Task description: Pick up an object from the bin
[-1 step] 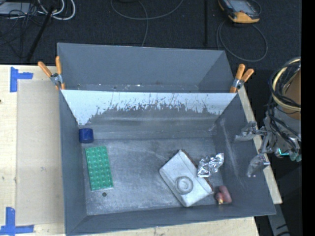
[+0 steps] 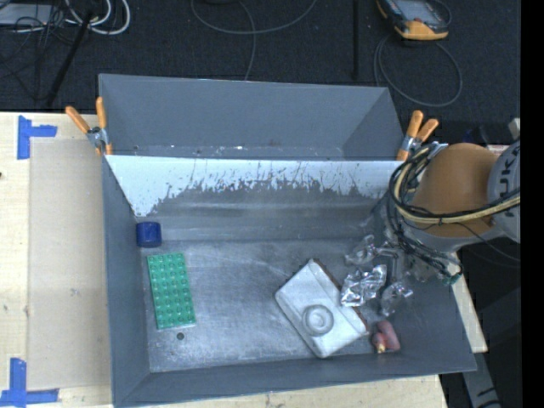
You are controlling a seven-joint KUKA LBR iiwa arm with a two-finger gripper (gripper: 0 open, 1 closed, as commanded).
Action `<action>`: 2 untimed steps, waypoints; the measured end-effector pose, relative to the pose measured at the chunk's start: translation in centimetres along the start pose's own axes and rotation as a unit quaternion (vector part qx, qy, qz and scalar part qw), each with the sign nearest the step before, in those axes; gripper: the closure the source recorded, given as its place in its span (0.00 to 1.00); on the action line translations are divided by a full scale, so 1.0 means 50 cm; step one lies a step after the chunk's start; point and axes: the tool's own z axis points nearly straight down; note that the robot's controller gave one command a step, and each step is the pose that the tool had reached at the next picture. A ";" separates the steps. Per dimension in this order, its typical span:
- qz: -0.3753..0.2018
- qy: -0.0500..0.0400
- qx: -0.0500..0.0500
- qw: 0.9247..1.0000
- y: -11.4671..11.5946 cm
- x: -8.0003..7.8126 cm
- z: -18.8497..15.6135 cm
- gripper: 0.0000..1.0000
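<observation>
I reach into the bin [image 2: 255, 249] from the right, my gripper [image 2: 384, 270] low over the floor near the right wall; my orange cover [image 2: 455, 185] sits above the rim there, with cables [image 2: 406, 202] looped round it. Whether my gripper is open or closed I cannot tell; its metal parts blur into the shiny clutter under it.

Directly at my tip lies a crumpled silver scrap [image 2: 359, 287]; it looks like foil, and it is the thing nearest to me. I cannot tell if I hold it or only touch it; it lies in the right part of the bin, toward the front.

Just left of the scrap, and touching it as far as I can see, is a white tray [image 2: 316, 311], lying flat and turned cornerwise, with a round dimple in its middle. In front of my tip, near the front right corner, is a small dark red lump [image 2: 385, 337], just beside the tray's corner.

Well apart, on the left side, a green studded plate [image 2: 171, 291] lies flat along the left wall; a blue block [image 2: 149, 233] sits just behind it, close to the same wall.
</observation>
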 end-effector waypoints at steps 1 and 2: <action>0.000 0.000 0.001 1.000 -0.001 -0.002 -0.003 0.00; -0.001 0.000 0.001 1.000 0.000 -0.003 -0.005 0.00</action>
